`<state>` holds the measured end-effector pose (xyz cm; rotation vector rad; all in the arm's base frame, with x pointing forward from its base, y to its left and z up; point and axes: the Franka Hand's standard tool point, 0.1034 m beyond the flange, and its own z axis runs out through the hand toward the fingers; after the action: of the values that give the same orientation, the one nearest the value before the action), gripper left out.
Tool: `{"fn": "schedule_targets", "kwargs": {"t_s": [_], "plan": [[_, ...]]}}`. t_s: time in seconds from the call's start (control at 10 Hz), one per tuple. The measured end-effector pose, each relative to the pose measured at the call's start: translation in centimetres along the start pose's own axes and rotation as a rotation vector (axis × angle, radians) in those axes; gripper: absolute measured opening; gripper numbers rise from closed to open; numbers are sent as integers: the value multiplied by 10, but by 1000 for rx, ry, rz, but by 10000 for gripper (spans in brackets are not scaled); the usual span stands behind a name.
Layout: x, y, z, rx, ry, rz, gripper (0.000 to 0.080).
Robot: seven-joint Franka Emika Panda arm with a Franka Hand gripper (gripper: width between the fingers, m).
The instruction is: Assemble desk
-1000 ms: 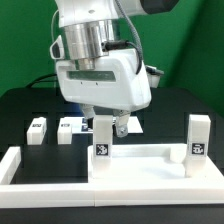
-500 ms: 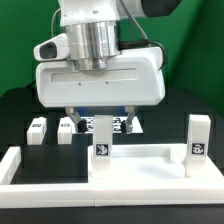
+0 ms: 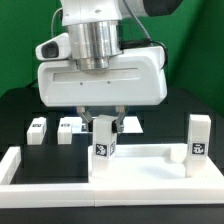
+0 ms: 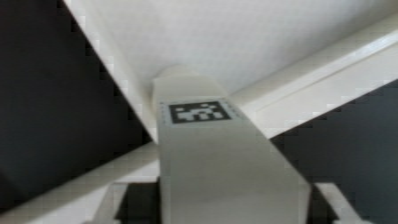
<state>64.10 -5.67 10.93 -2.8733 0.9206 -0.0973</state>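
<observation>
The desk tabletop [image 3: 141, 168] lies flat, rim up, on the black table [image 3: 18, 108]. It's the spot to go by for all the rest.

Two desk legs stand upright on it. The near-corner leg [image 3: 103, 146] is at the tabletop's corner on the exterior view's left, w/ a black-and-white tag facing the cam. The far-corner leg [image 3: 199, 137] is at the corner on the exterior view's right, also w/ a tag on its front.

The gripper [image 3: 105, 123] hangs right above the tabletop's exterior-view-left corner, pointing down. Its fingers [image 3: 89, 121] sit on both sides of the near-corner leg's top and look like they press on it, so it's squeezing that leg. In the wrist view you see the same leg [image 4: 214, 160] run up the middle, tag on top, w/ dark finger pads [image 4: 132, 203] tight beside it and the white tabletop [image 4: 231, 40] past it.

Two more legs are loose on the black table, beyond the tabletop toward the exterior view's left: the outer loose leg [image 3: 38, 129] and the inner loose leg [image 3: 68, 128], side by side, not touching, both apart from the tabletop.

A low white border wall [image 3: 20, 166] runs along the tabletop's front and turns back at the exterior view's far left, apart from the tabletop's side.
</observation>
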Motion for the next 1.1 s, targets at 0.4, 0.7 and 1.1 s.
{"fn": "schedule_targets", "kwargs": {"t_s": [0.4,0.7,1.1], "plan": [[-3,-3,-3,-27,-44,641,298],[4,3,0,9,-84,1126,298],[1,2,3,4,-71,1110,496]]}}
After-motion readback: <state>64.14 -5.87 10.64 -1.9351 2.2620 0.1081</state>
